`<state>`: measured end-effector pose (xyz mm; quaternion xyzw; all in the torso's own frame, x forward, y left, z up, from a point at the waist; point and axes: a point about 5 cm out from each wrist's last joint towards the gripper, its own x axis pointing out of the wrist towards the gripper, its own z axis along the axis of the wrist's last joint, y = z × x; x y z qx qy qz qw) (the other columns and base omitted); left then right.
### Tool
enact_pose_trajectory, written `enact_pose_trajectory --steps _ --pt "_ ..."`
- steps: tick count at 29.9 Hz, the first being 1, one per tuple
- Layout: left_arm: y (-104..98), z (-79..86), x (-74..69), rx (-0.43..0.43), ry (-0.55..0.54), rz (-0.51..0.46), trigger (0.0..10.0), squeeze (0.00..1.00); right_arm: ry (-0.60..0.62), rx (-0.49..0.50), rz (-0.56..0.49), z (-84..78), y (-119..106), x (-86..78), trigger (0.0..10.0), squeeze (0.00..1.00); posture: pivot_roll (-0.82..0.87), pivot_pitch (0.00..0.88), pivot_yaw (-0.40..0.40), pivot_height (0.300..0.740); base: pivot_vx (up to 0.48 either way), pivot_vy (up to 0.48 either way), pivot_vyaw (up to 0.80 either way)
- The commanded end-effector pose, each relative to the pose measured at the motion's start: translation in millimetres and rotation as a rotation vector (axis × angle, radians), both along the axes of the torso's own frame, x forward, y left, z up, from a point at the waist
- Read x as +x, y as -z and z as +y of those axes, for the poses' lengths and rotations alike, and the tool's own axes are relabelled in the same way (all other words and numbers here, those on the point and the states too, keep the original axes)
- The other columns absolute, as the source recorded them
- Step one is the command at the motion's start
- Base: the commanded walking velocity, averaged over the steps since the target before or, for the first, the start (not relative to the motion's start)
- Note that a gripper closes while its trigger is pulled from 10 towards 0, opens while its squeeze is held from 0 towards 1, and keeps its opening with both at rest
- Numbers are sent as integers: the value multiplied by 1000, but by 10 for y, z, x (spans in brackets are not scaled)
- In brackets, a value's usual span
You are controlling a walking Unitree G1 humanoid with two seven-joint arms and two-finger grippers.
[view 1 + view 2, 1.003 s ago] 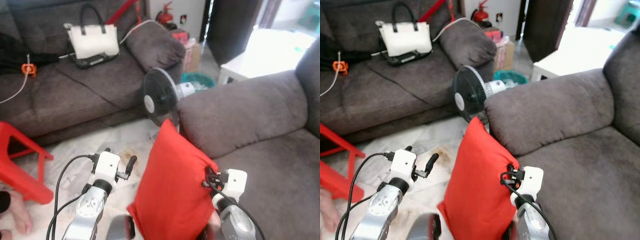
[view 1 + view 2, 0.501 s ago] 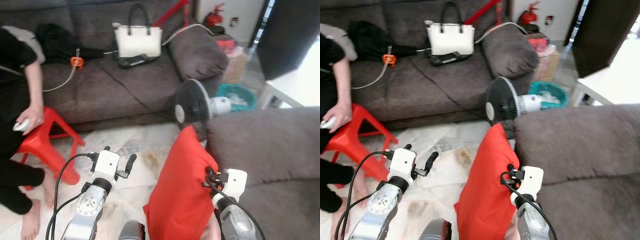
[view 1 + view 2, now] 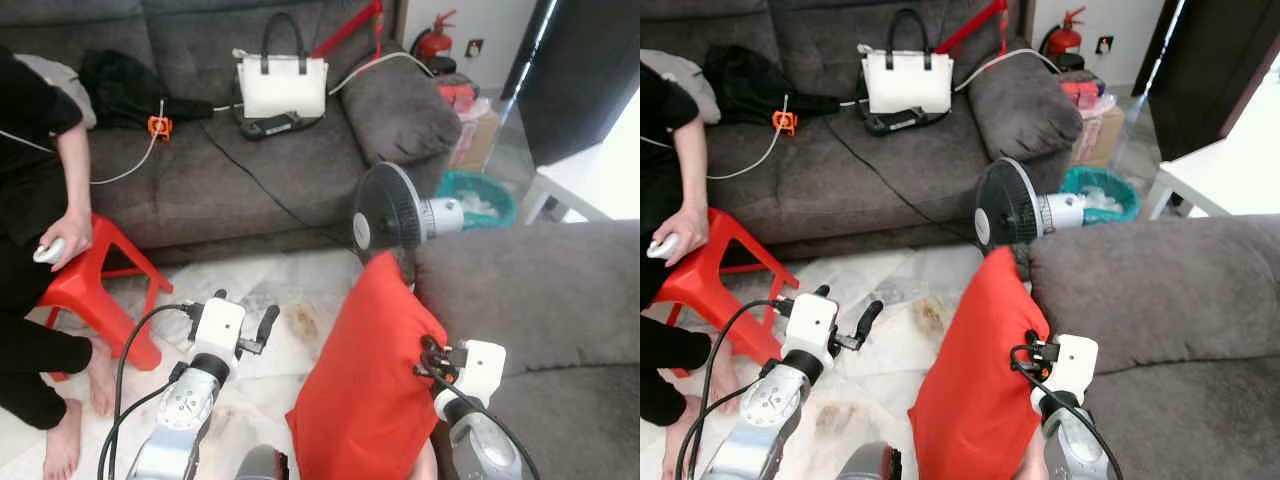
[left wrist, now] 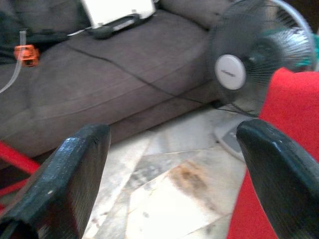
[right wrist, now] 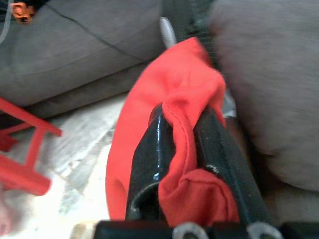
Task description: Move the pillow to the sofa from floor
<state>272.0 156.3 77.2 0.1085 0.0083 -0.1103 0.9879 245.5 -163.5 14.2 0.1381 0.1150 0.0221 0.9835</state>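
A red pillow (image 3: pixel 365 385) hangs upright in front of me, off the floor, against the arm of the grey sofa (image 3: pixel 530 290) on my right. My right gripper (image 5: pixel 183 124) is shut on the pillow's edge, with red cloth pinched between its black fingers (image 5: pixel 152 149). My left gripper (image 4: pixel 172 149) is open and holds nothing; it is raised over the marble floor (image 3: pixel 250 290), left of the pillow. A second grey sofa (image 3: pixel 220 160) runs across the back.
A standing fan (image 3: pixel 385 208) is just behind the pillow. A person (image 3: pixel 30 200) sits at the left by a red stool (image 3: pixel 95 280). A white handbag (image 3: pixel 282 85), cables and black clothing lie on the back sofa. A white table (image 3: pixel 590 180) is at the right.
The camera has swung left, bringing more of the red stool and seated person into view. The pillow stays pinched in my right gripper, and the left gripper stays open.
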Motion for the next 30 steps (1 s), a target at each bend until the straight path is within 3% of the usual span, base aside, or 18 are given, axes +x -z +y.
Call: enact_pose_trajectory --steps 1,9,30 --pt "53 38 -26 14 -9 23 10000 0 7 -15 -165 -23 -344 193 10000 0 113 17 -12 679 0 0 0" --pt "75 32 -34 11 -4 33 10000 0 16 -23 -142 -66 -297 214 10000 0 114 16 -14 679 0 0 0" --pt "85 31 -34 7 -2 34 10000 0 23 -28 -126 -102 -246 217 10000 0 112 9 -14 679 -254 0 0"
